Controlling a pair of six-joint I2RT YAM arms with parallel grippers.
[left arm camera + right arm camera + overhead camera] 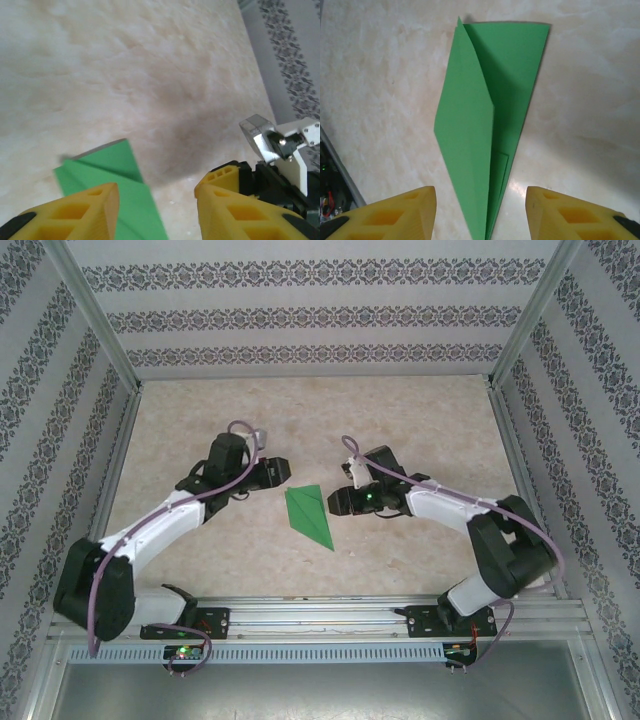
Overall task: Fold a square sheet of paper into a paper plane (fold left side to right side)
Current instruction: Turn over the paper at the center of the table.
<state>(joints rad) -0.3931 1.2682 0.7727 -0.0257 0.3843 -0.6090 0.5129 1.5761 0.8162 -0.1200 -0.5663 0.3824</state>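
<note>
Plane (308, 515) flat on counter (420, 420), untouched. Both jaws wide, empty, flanking it. Pin nose, press creases evenly.

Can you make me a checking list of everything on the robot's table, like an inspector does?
Surface: beige marbled table, flat.
Job's things: green paper plane, folded to a point, lying between the arms.
Clutter: nothing seen.
Tools: left tool open, empty; right tool open, empty, beside the plane's right edge.
Cables: purple cable along each arm, away from the paper.
Surroundings: patterned walls; metal rail at the near edge.
</note>
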